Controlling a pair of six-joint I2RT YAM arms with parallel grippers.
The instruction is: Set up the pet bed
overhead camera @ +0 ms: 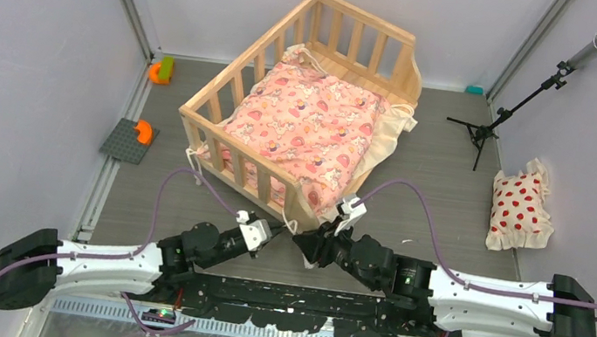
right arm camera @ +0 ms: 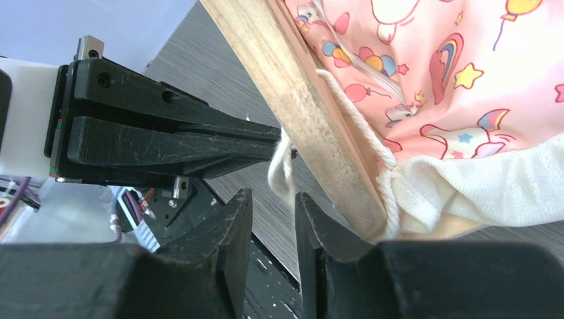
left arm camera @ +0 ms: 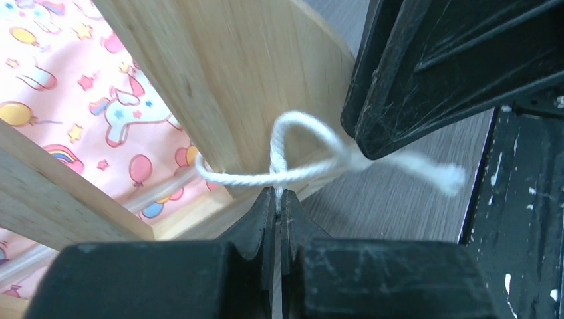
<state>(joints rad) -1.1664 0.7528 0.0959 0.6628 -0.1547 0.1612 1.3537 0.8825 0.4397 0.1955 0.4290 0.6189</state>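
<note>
We find the bed (overhead camera: pixel 367 18) in the middle of the table, toward 12 o'clock, its long side running from 7 to 1. The cushion (overhead camera: pixel 301 125) already lies inside, with its cream edge spilling over the low side at 4 o'clock. At the bed's 6 o'clock corner a tie (left arm camera: pixel 292 169) passes round the wooden post and crosses itself in a small loop.

The left gripper (left arm camera: pixel 276 199), reaching in from 8 o'clock, is clamped on the tie right at that crossing. The right gripper (right arm camera: pixel 274 199), reaching in from 4 o'clock, has its fingers apart with nothing between them. The loop hangs just above their tips.

We judge the step to be knotting this tie to the post. To do it well:
- We would keep the left clamp firm at the crossing so the loop cannot slacken.
- We would bring the right fingers onto the free end close to the loop, not onto the frayed tip that trails toward 3 o'clock in the left wrist view.
- We would draw that end outward gently and level, since a hard pull would likely drag the light bed.
- The two claws sit very near each other, so we would avoid a knock and keep the cushion's cream edge out of the grip.

The pillow (overhead camera: pixel 520 208) lies well apart at 3 o'clock.
</note>
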